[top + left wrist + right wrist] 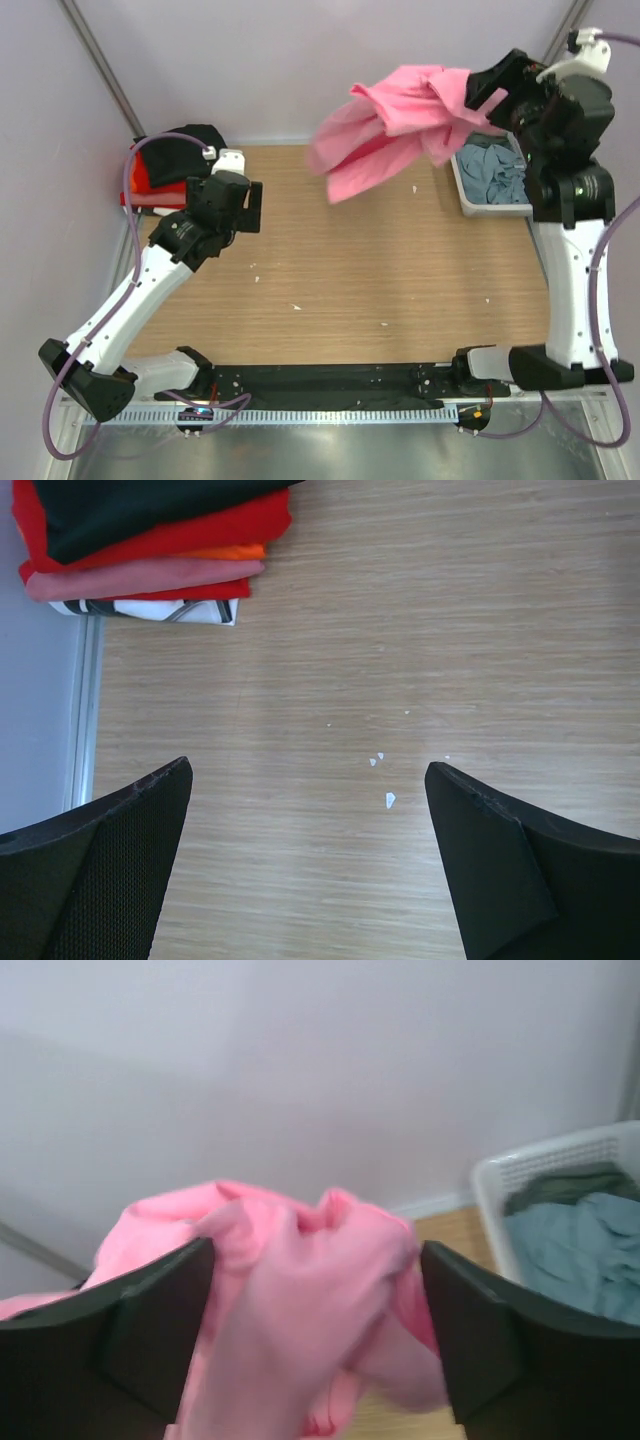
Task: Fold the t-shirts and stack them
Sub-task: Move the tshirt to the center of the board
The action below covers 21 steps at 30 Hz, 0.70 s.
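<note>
Pink t-shirt (390, 130) hangs in the air above the far right part of the table (380, 290), crumpled and blurred, its loose folds trailing down and to the left. The right gripper (480, 95), at its right, is opening and letting it go. In the right wrist view the pink t-shirt (300, 1270) fills the gap of the right gripper (315, 1260) as a thick bunch that touches both fingers, but the jaws no longer pinch it, standing well apart.

Just below that gripper a white basket (465, 190) sits at the table's right edge (its lattice wall (520, 1175) is plain from the wrist). A grey-blue shirt (495, 170) lies crumpled in it, and a dark olive one (570, 1185) shows behind it.

The left gripper (240, 200) hovers over bare wood on the left side, its jaws spread wide with nothing between them (308, 780). Near it, at the far left corner, rests a folded stack (165, 170) of shirts with a black one on top and red and orange edges beneath (150, 530).
</note>
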Motion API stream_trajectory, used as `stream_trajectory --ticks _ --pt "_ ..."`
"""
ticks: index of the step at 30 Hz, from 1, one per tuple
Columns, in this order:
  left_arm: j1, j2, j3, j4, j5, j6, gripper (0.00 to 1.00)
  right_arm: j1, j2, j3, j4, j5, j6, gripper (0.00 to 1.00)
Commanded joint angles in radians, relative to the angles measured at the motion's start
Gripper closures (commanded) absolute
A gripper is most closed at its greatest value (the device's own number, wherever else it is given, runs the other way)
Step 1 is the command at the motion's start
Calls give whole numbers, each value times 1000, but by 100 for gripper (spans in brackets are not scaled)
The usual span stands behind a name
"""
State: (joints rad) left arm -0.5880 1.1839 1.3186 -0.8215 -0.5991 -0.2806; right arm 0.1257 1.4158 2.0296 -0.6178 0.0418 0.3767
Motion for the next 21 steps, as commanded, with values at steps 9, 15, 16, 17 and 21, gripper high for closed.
stream_trajectory --ticks 9,15,16,17,21 --pt "19 5 -10 19 -37 -12 0 -112 -84 -810 36 75 143 0" --pt "17 7 -7 12 -33 -12 0 -112 -152 -896 36 47 107 0" --pt "17 5 -9 15 -30 -14 0 -112 -156 -899 26 38 103 0" --pt "17 5 -10 18 -27 -11 0 -113 -173 -904 27 29 102 0" --pt "17 10 -13 19 -37 -9 0 -107 -227 -954 55 -20 120 0"
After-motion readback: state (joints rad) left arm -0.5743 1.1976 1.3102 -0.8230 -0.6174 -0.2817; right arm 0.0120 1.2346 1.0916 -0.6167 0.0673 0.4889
